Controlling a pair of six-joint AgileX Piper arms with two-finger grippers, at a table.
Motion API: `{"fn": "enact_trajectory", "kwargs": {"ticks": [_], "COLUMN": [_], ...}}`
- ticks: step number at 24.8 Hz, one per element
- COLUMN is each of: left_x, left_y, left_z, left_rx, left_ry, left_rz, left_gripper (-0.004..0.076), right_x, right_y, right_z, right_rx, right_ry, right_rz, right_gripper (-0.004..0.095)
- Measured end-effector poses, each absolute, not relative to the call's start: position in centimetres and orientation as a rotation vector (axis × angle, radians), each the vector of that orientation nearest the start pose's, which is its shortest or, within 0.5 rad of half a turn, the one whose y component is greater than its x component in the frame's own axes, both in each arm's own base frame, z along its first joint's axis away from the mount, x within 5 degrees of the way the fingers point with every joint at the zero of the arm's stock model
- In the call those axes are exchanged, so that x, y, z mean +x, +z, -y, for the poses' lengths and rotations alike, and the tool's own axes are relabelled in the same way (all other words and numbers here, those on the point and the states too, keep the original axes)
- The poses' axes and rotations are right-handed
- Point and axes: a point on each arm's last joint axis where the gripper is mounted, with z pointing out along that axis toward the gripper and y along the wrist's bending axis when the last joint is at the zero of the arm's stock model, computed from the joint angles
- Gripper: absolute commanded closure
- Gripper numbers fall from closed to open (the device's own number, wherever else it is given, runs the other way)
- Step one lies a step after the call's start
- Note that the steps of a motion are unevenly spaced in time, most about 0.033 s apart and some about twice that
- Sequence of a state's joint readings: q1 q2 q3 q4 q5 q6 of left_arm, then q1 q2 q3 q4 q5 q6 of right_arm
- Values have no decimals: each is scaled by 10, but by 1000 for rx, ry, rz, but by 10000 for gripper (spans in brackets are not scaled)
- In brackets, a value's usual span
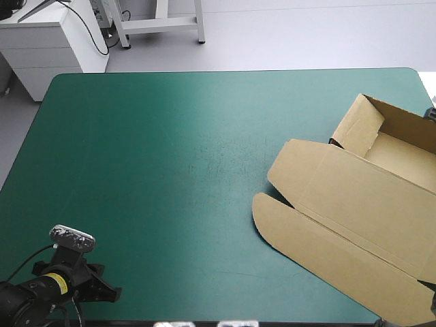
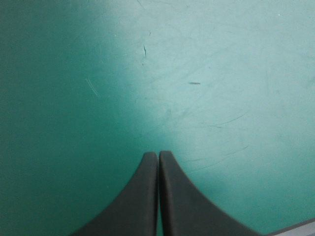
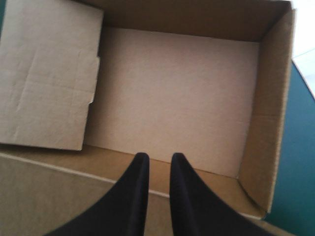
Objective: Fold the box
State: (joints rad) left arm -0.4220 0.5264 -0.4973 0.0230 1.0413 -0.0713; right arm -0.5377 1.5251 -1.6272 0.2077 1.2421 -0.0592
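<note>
Just ahead of the right gripper (image 3: 156, 156), the box (image 3: 177, 93), an open tray.

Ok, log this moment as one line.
box: open tray, lid flat | left gripper: shut, over teal-green cover | right gripper: nearly shut, above box

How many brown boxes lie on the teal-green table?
1: the box lies against the table's right side, its lid flat toward the middle, partly beyond the high view's edge. More could hide there.
</note>
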Motion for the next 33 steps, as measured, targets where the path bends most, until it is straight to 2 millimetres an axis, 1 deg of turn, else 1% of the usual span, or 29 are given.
{"fn": "enact_trajectory", "kwargs": {"ticks": [6, 10, 13, 14, 15, 19, 22, 24, 25, 26, 29, 30, 33], "left_x": [62, 60, 60, 60, 60, 60, 60, 60, 60, 60, 60, 60, 60], "left_y": [263, 264, 264, 264, 264, 264, 264, 264, 264, 264, 264, 265, 265], "left_z": [26, 25, 25, 25, 25, 25, 25, 25, 25, 25, 25, 25, 25], "left_rx": [442, 438, 438, 438, 438, 438, 438, 438, 438, 438, 438, 438, 438], "left_ry": [-178, -183, -182, -182, -182, -182, -182, -182, -182, -182, -182, -183, -182], "left_rz": [-2457, -2438, -2436, -2436, -2436, -2436, -2436, -2436, -2436, -2436, -2436, -2434, -2435], "left_gripper": [732, 732, 732, 732, 732, 732, 732, 732, 732, 732, 732, 732, 732], "right_x": [256, 237, 222, 215, 204, 183, 167, 143, 137, 127, 112, 105, 93], "right_y": [393, 381, 375, 373, 371, 367, 361, 352, 348, 341, 321, 309, 294], "right_z": [114, 94, 79, 73, 62, 41, 24, 10, 9, 7, 5, 4, 2], "right_rx": [520, 472, 416, 391, 344, 244, 150, 71, 64, 58, 60, 41, -6], "right_ry": [43, 52, 54, 49, 37, 39, 64, 82, 85, 86, 88, 81, 64], "right_rz": [-2562, -2606, -2607, -2603, -2590, -2575, -2577, -2562, -2566, -2563, -2582, -2585, -2558], "right_gripper": [875, 885, 885, 885, 885, 887, 886, 887, 887, 887, 887, 887, 887]}}
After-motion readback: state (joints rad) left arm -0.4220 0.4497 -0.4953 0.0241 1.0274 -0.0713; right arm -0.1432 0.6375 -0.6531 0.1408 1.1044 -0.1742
